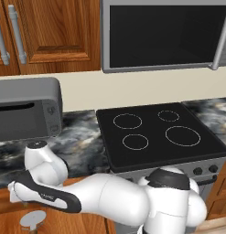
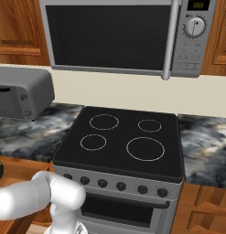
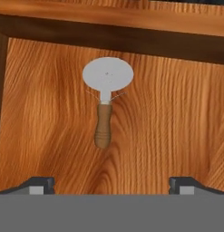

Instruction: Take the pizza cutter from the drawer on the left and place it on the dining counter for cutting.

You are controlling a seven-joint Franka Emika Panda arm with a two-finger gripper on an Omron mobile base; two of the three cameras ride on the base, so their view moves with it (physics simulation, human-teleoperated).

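One cutter [image 3: 106, 97] lies flat on the wood floor of the open drawer [image 3: 177, 127]. Its round grey wheel points toward the dark back wall of the drawer, and its short brown handle points back at the hand. It sits nearer the left wall than the right side, with bare wood all around it.

The gripper [image 3: 111, 185] hangs over the drawer and looks straight down into it. Its two dark fingers [image 3: 38, 185] are spread wide apart, one on each side, with nothing between them. The cutter lies apart from both and closer to the left one. Nothing is touching it.

From the left base view, the white arm [image 1: 110, 196] bends low and reaches to the left, over the drawer's bottom corner, where the grey wheel peeks out under the hand.

Up above is a marbled worktop [image 1: 82, 141] with a grey toaster oven [image 1: 25, 109] at its left end. The black stove [image 2: 121, 139] sits beside it, with a silver microwave [image 2: 119, 36] hung over it.
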